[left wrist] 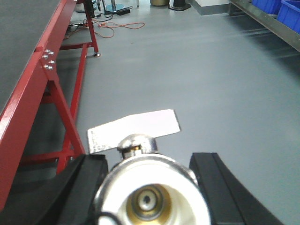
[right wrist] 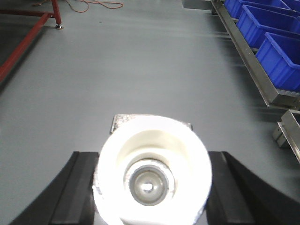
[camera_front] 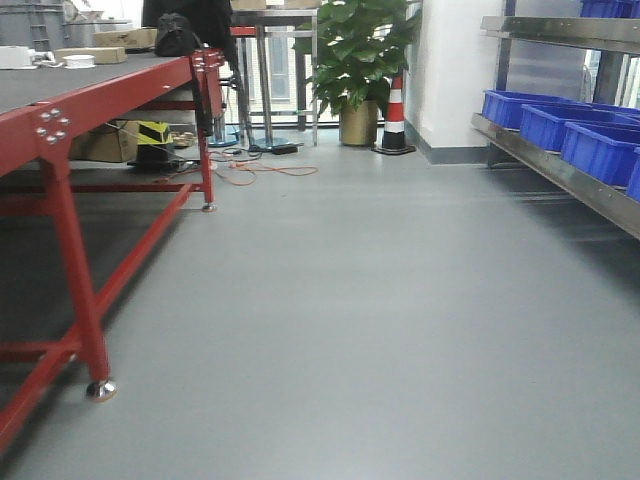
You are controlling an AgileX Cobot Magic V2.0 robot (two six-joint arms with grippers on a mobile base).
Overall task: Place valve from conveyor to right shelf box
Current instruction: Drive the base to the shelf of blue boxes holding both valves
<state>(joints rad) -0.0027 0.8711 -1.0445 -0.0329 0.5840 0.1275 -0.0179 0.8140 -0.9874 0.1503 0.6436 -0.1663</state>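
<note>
Conveyor (camera_front: 60,85) runs along my left in the front view, its dark grey belt carried on a red frame (camera_front: 70,230). On my right is the shelf (camera_front: 560,170) with a row of blue boxes (camera_front: 600,150). Between the two lies the grey floor (camera_front: 380,330).

On the left wrist camera, the left gripper (left wrist: 152,187) is pinching the first valve (left wrist: 152,199). Its black fingers (left wrist: 84,187) sit against either side of the pale round body. The valve's open end faces the lens, with a brass-coloured ring inside, and its flat white handle (left wrist: 136,129) sticks out beyond. It hangs over the floor, just beside the conveyor's red edge.

On the right wrist camera, the right gripper (right wrist: 153,187) is clamped on the second valve (right wrist: 152,159), also open end toward the lens. It too is over the floor, and the blue boxes are ahead to its right, well apart from it.

Far down the room I see a potted plant (camera_front: 355,50), a striped traffic cone (camera_front: 394,115) and an orange cable (camera_front: 260,170) on the floor.
</note>
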